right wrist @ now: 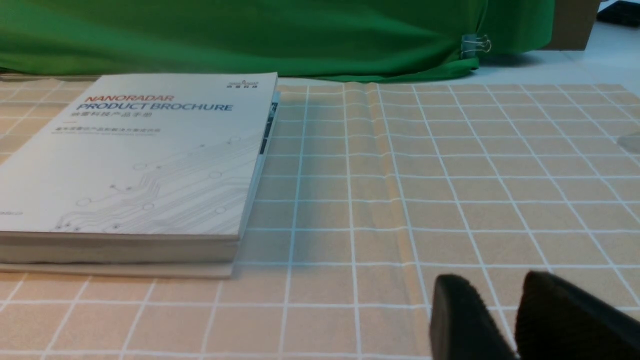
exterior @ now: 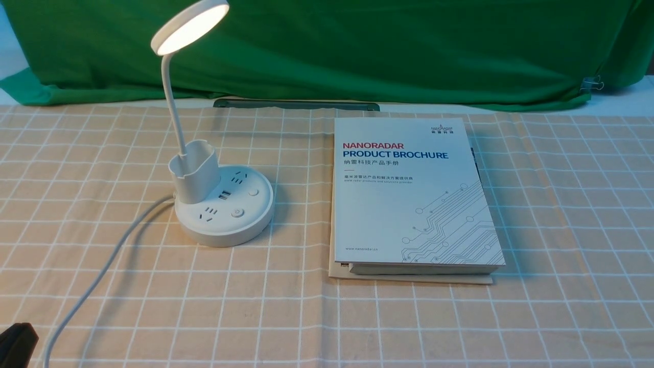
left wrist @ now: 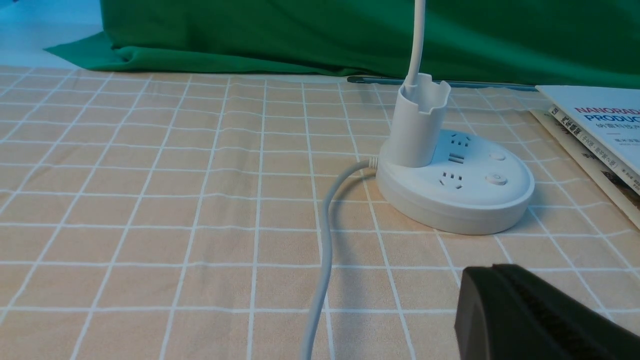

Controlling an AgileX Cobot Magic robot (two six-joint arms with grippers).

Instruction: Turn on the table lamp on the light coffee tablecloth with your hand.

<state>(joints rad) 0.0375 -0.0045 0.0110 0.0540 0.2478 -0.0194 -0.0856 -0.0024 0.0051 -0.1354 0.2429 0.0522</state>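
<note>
Room for moving is widest on your right: the light coffee tablecloth (exterior: 562, 214) lies bare from the brochure's right edge out to the picture's edge, and the near strip in front of both the lamp and the books is also uncovered. On your left, the table lamp (exterior: 214, 199) stands on the cloth left of centre, its round head (exterior: 190, 25) glowing and tilted over the left rear, with its white cord (exterior: 97, 276) snaking from the base toward the near left edge across the open squares there. Just right of the lamp, apart from it by a narrow lane of cloth, a stack of books topped by the white product brochure (exterior: 414, 199) lies flat, its far edge close to the cloth's rear border. Behind that border you have the green backdrop cloth (exterior: 357, 46), with a dark flat strip (exterior: 296, 105) along its foot. Your left hand (exterior: 15, 345) shows only as a black tip at the near left corner, clear of the cord and the lamp; its fingers are shut on nothing. Your right hand (right wrist: 520, 320) hovers over bare cloth, its two black fingers (right wrist: 462, 320) slightly parted, grasping nothing and well clear of the books.
</note>
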